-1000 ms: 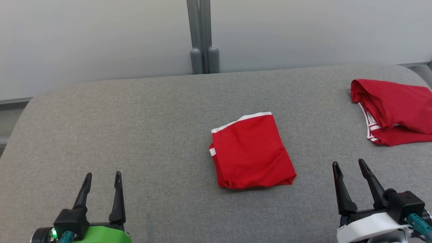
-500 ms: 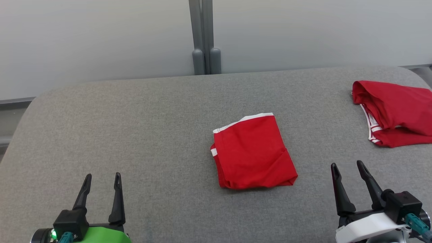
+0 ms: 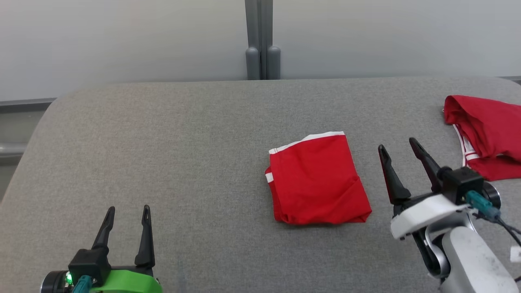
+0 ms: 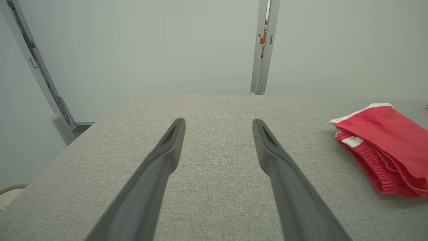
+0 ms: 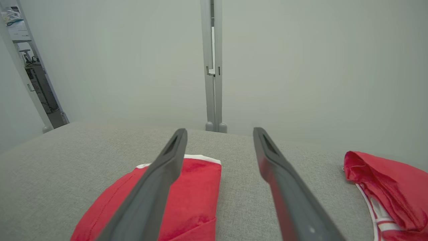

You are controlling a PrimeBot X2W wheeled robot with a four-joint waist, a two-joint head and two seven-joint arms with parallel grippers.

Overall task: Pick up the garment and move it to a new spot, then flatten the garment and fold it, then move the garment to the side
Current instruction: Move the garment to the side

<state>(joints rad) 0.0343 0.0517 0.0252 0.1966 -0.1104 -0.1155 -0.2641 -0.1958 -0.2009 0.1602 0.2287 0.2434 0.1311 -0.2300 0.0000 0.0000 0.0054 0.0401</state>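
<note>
- The folded red garment lies flat on the grey padded table, a little right of the middle. It is a squarish packet with a white band along its far edge and a bit of white showing at its left side.
- Its near right corner has a slanting crease (not quite as tidy as the rest of it).
- The left gripper is at the near left of the table, well apart from the garment. Its two dark fingers are spread wide with only grey cloth between them, and it has hold of nothing.
- The right gripper is just beside the garment's right edge, pointing away from the robot and leaning a little to the left. Its jaws also stand wide apart and hold nothing. As far as I can tell it does not touch the garment.
- In the right wrist view, one finger crosses in front of the folded garment and the other runs over bare table.
- Neither gripper rests on the table; both are well above it.
- A second red garment lies crumpled at the far right of the table, with white striped trim on its left side (part of it runs out of the head view). It is apart from the folded one, and the right gripper is between the two.
- Behind the table is a pale wall with a grey post at about its middle.
</note>
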